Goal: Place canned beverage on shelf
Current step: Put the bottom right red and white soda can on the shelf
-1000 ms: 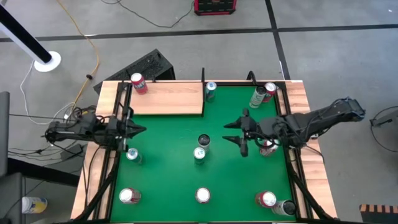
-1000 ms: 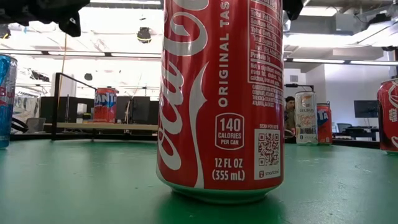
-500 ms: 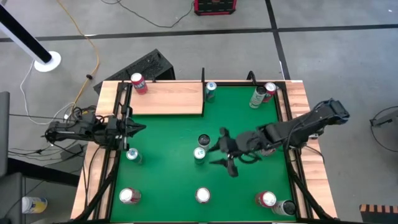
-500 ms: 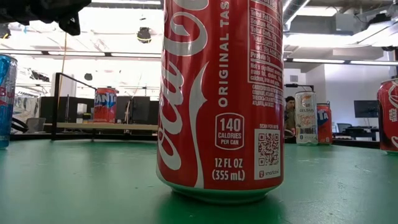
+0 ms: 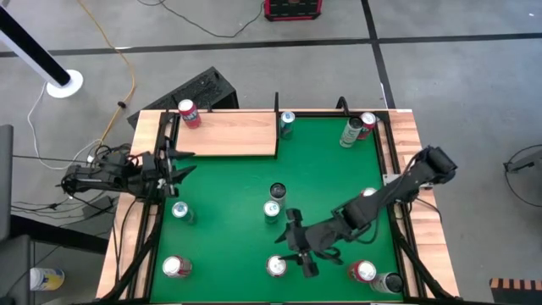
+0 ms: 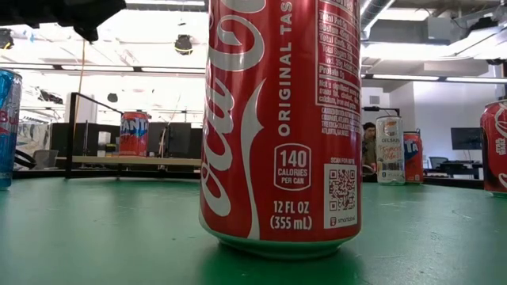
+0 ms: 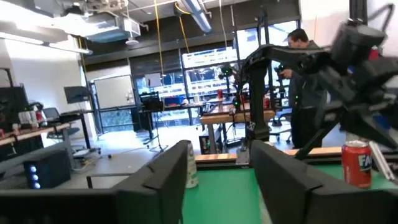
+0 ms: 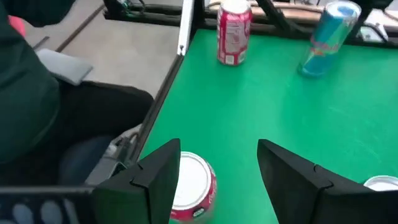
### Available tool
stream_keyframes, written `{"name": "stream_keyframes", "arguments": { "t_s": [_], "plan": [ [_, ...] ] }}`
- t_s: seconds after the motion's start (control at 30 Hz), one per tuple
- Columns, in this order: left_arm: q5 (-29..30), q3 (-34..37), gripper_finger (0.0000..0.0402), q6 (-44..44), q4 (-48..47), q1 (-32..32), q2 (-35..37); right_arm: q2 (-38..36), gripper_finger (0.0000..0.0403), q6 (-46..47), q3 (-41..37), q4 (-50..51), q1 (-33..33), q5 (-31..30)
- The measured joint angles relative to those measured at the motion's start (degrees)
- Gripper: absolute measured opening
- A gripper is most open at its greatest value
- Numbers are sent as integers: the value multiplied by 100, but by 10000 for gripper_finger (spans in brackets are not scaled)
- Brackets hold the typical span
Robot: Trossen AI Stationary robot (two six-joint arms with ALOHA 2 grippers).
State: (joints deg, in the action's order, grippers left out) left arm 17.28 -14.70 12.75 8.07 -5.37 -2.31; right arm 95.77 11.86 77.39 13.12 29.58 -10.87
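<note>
Up back: pale wood-grain shelf (image 5: 224, 134), rect., flat.

Seen from above, the green table (image 5: 339, 169) carries the shelf (image 5: 227, 133), a pale wooden board lying at its far left corner. A red can (image 5: 188, 113) stands on the shelf's far left end, and a blue can (image 5: 286, 123) stands just beside the shelf's right edge. The left gripper (image 5: 179, 163) hangs over the table's left rim, just in front of the shelf, fingers parted. The right gripper (image 5: 298, 252) reaches well away from the shelf, near a white-topped can (image 5: 276, 267) at the table's front edge, fingers spread.
</note>
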Motion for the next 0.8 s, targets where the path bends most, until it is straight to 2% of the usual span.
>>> {"name": "stream_keyframes", "arguments": {
  "t_s": [0.13,0.27,0.47,0.57,0.8],
  "plan": [
    [6,0,217,-88,-10,0,0,239,250,31,268,-6,-11,22],
    [13,0,237,3,-15,0,0,428,278,23,569,106,-6,39],
    [297,-2,242,3,-91,-2,0,682,337,15,900,718,88,84],
    [446,-2,242,0,-116,-2,0,796,364,12,951,790,110,318],
    [457,-2,242,7,-138,-2,0,862,381,-31,946,900,103,600]
  ]
}}
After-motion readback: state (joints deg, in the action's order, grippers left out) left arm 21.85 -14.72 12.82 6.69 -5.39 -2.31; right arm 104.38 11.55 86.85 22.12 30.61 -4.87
